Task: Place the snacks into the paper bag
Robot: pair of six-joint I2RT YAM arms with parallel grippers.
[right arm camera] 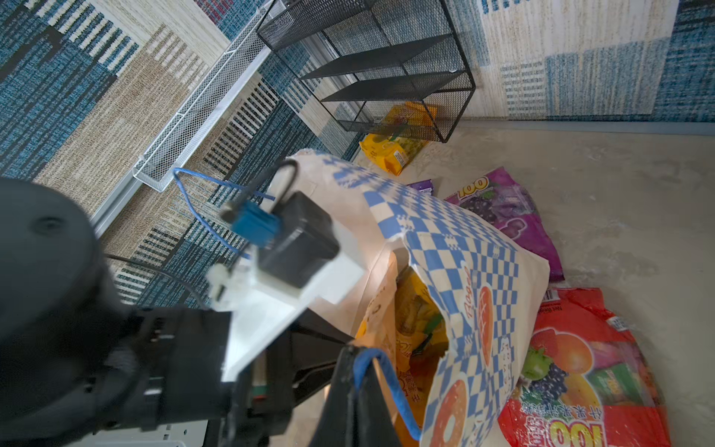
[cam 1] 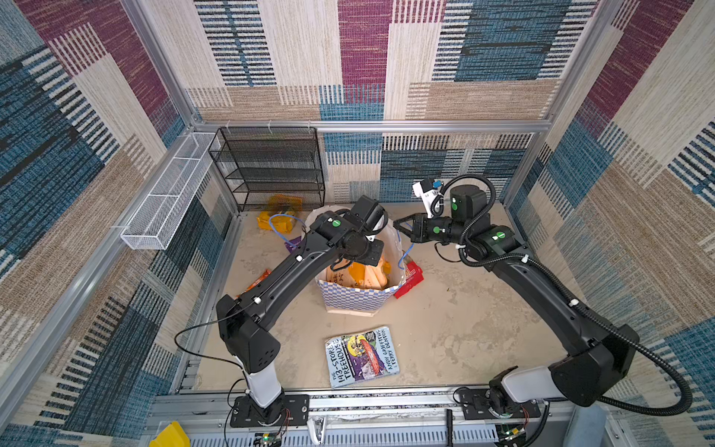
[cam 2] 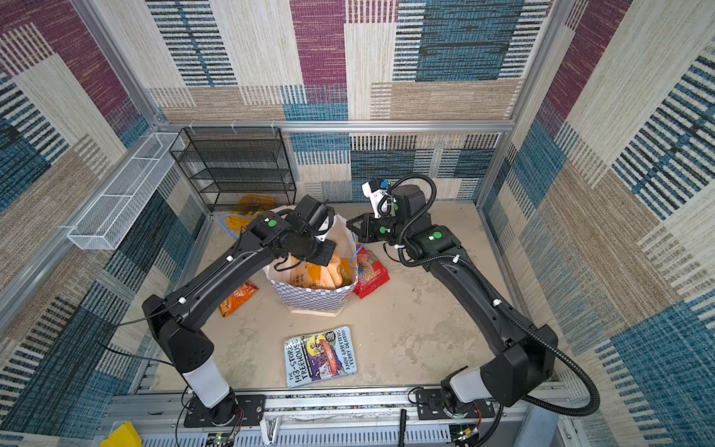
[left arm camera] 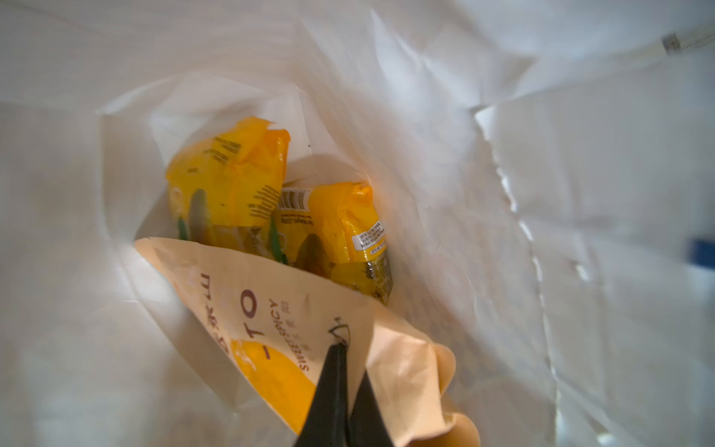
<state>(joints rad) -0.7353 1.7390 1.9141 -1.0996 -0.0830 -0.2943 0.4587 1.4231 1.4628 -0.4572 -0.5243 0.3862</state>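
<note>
The paper bag (cam 1: 356, 298) (cam 2: 309, 298) stands mid-table, mouth open. My left gripper (left arm camera: 342, 348) reaches down inside it and is shut on a pale orange snack packet (left arm camera: 251, 309) with Chinese characters. Below that lie two yellow packets (left arm camera: 228, 182) on the bag's bottom. My right gripper (cam 1: 396, 223) (right arm camera: 361, 356) is shut on the bag's blue cord handle (right arm camera: 390, 387). Outside the bag lie a red packet (cam 2: 371, 276) (right arm camera: 580, 367), a purple packet (right arm camera: 510, 216), an orange packet (cam 2: 238, 296) and a yellow packet (cam 1: 272, 222).
A black mesh rack (cam 1: 271, 166) stands at the back left, with another yellow packet (right arm camera: 414, 112) on its lowest shelf. A white wire basket (cam 1: 170, 193) hangs on the left wall. The blue Treehouse book (cam 1: 361, 356) lies in front of the bag.
</note>
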